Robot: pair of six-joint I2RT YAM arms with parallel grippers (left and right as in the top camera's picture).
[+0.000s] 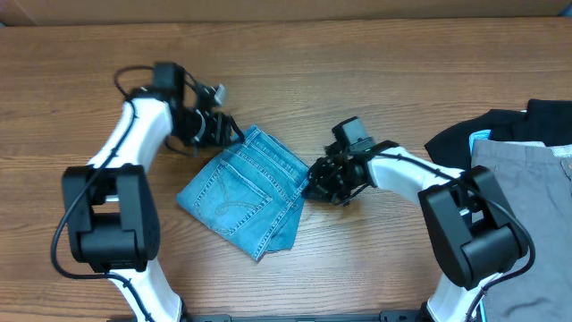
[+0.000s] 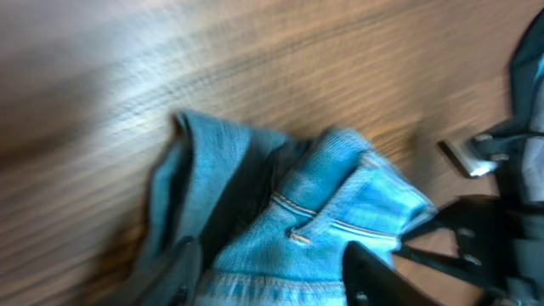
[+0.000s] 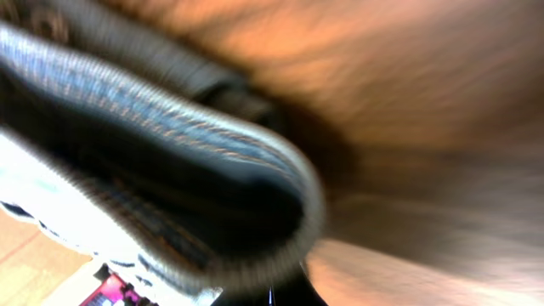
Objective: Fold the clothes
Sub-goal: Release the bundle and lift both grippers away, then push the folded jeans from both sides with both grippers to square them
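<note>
The light-blue jeans (image 1: 243, 190) lie folded into a compact bundle at the table's middle, a back pocket facing up. My left gripper (image 1: 222, 130) is at the bundle's far left corner. In the left wrist view its fingers (image 2: 276, 276) are open over the denim (image 2: 340, 221), which looks sharp while the table is streaked. My right gripper (image 1: 317, 183) is at the bundle's right edge. Its fingers are hidden in the right wrist view, where a raised denim fold (image 3: 170, 153) fills the frame close to the camera.
A black garment (image 1: 500, 130) and grey trousers (image 1: 536, 192) lie piled at the right edge of the wooden table (image 1: 375, 72). Both arm bases stand at the front edge.
</note>
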